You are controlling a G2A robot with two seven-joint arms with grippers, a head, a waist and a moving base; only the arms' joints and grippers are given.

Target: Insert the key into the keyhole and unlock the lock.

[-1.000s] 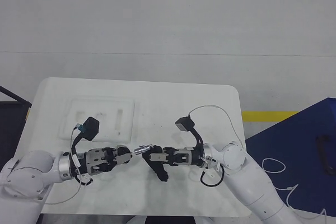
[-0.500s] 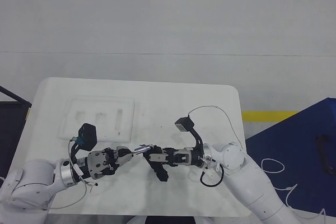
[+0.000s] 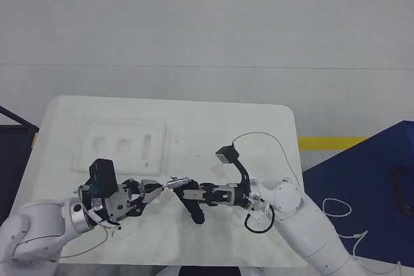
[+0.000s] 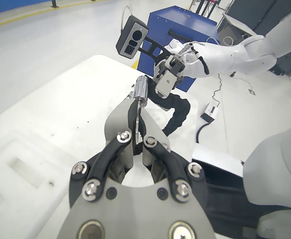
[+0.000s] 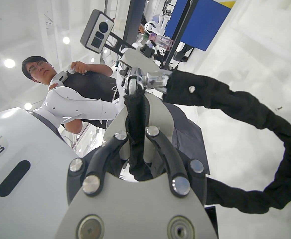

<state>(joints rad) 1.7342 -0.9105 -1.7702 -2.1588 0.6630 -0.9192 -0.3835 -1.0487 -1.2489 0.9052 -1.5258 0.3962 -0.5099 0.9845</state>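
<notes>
Held above the white bench [image 3: 228,131], a flat steel key [image 4: 137,125] sits edge-on in the left gripper [image 4: 136,116], whose jaws are narrowed onto its broad faces. The blade tip meets the end of the polished chrome barrel [image 4: 141,91]; how deep it sits cannot be told. Opposite, the right gripper [image 5: 135,100] has its jaws clamped on the black fabric-sleeved cable [image 5: 247,115] just behind the metal head of the lock [image 5: 145,79]. The rest of the cable droops in a loose loop toward the bench. The key looks light, thin and stiff, with slick plated faces, so it is probably best gripped flat across its wide end, where the pads can carry a twist without it pivoting. The barrel is smooth, round and hard, and would likely spin or slip under a direct pinch. The cable's woven sleeve offers friction, but the cable itself appears limp and would resist turning poorly. A hold close to the head therefore seems the surest way to brace the lock.
</notes>
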